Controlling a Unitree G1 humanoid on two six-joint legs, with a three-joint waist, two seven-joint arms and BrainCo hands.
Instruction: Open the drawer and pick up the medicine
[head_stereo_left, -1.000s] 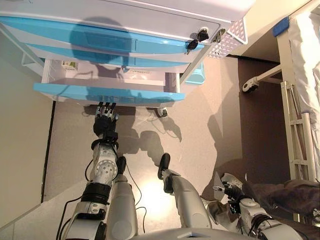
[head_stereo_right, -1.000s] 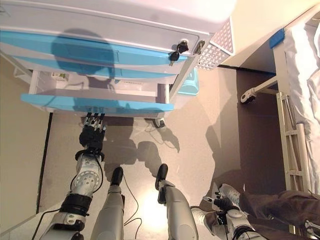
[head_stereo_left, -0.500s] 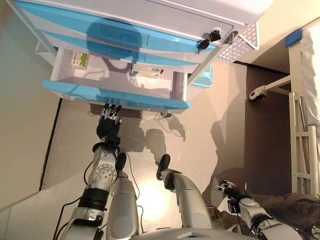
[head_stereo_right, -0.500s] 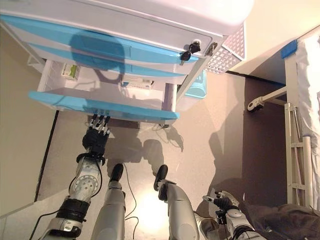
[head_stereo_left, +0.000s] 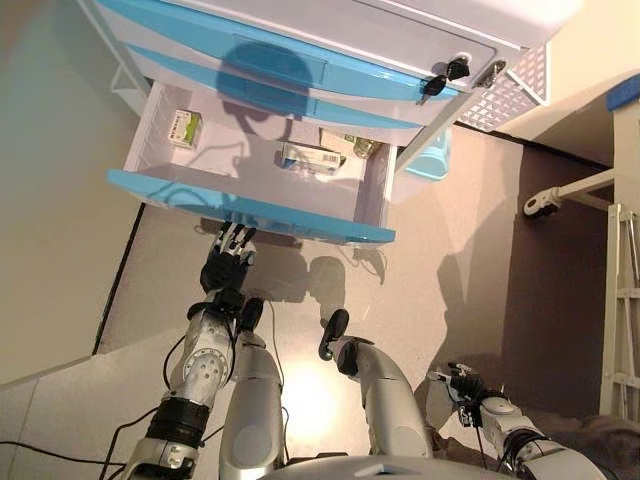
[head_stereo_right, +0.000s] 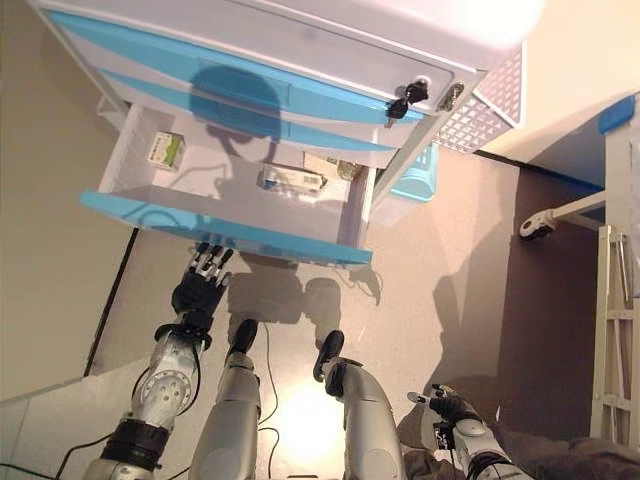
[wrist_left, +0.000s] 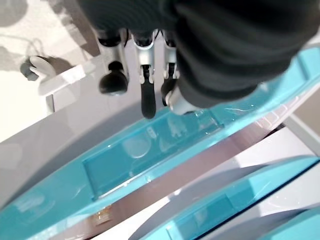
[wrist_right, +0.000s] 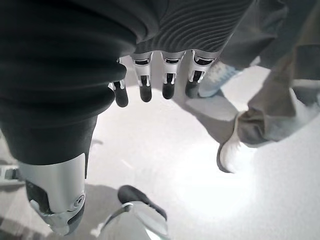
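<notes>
The cart's lowest blue-fronted drawer (head_stereo_left: 250, 205) stands pulled out. Inside lie a green-and-white medicine box (head_stereo_left: 185, 128) at the left and a white-and-blue box (head_stereo_left: 310, 156) near the middle, with a small item (head_stereo_left: 360, 147) half under the drawer above. My left hand (head_stereo_left: 225, 268) is just in front of the drawer front, its fingers fairly straight, with their tips at the front's lower edge. In the left wrist view its fingertips (wrist_left: 147, 102) sit by the handle recess (wrist_left: 150, 155) and pull the drawer open. My right hand (head_stereo_left: 465, 385) hangs low at my right side, fingers relaxed and empty.
The white cart has two shut blue drawers above and keys in a lock (head_stereo_left: 445, 75). A white perforated basket (head_stereo_left: 510, 90) hangs on its right side, over a blue bin (head_stereo_left: 430, 160). A bed frame with a caster (head_stereo_left: 545, 203) stands to the right. A person's shoe (wrist_right: 232, 152) shows near my right hand.
The drawer has come out further, so its inside and the boxes now show. My left hand stayed at the drawer front. The whole view has also shifted.
</notes>
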